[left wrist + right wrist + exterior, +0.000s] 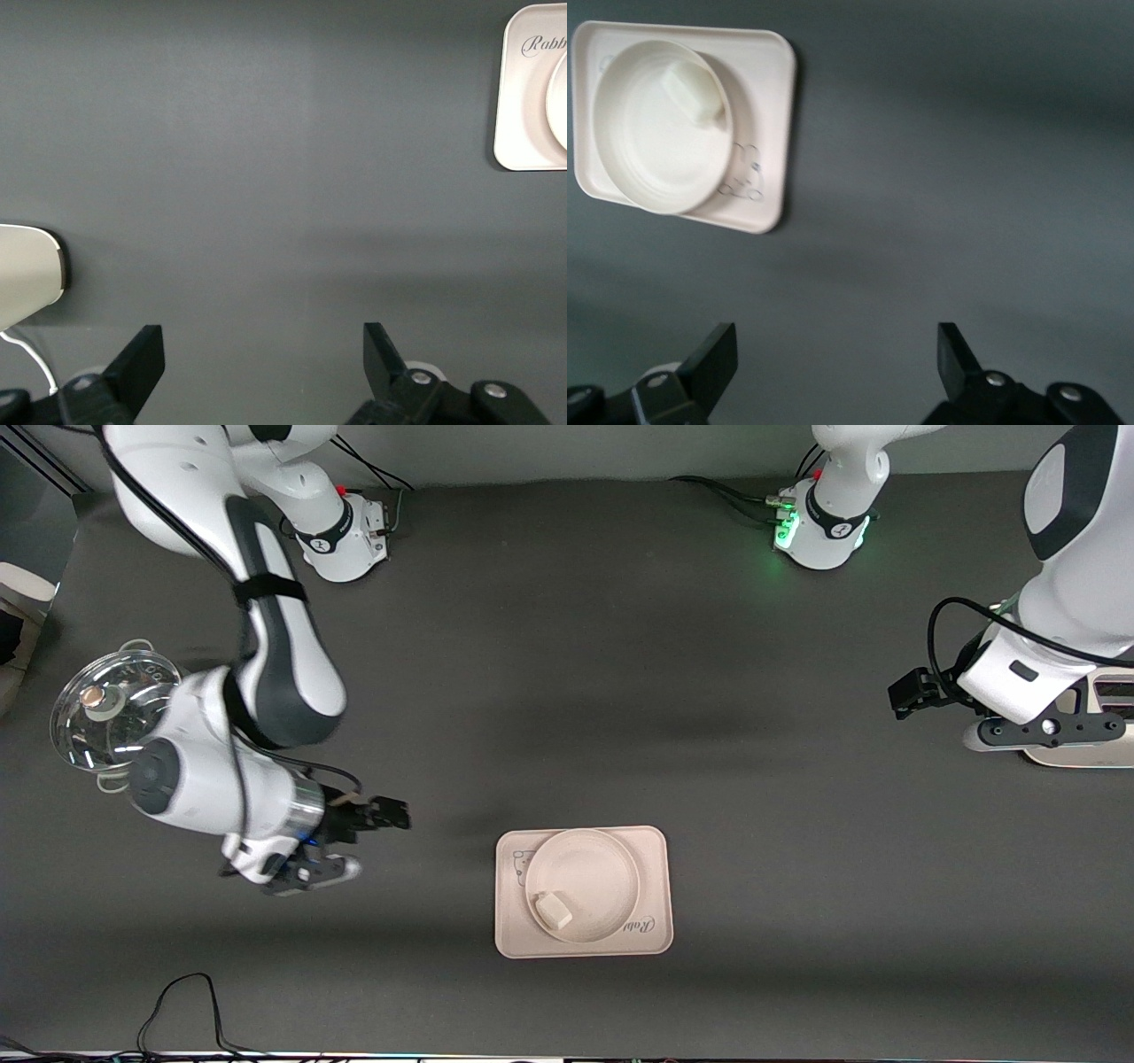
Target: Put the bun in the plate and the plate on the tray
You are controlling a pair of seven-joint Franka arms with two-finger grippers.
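The cream-pink tray (pixel 654 849) lies on the dark table, near the front camera. The round beige plate (pixel 592 868) sits on the tray, and the small off-white bun (pixel 554 911) lies in the plate by its rim. My right gripper (pixel 388 813) is open and empty over bare table, toward the right arm's end from the tray. Its wrist view shows the tray (pixel 769 106), the plate (pixel 642 150) and the bun (pixel 694 88), with the gripper (pixel 833 359) apart from them. My left gripper (pixel 912 691) is open and empty over the table at the left arm's end. Its wrist view (pixel 263 354) shows only a corner of the tray (pixel 523 106).
A glass pot lid (pixel 111 707) lies at the right arm's end of the table. A white object (pixel 1085 756) sits at the left arm's end and also shows in the left wrist view (pixel 27 274). A black cable (pixel 190 1001) loops at the table edge nearest the front camera.
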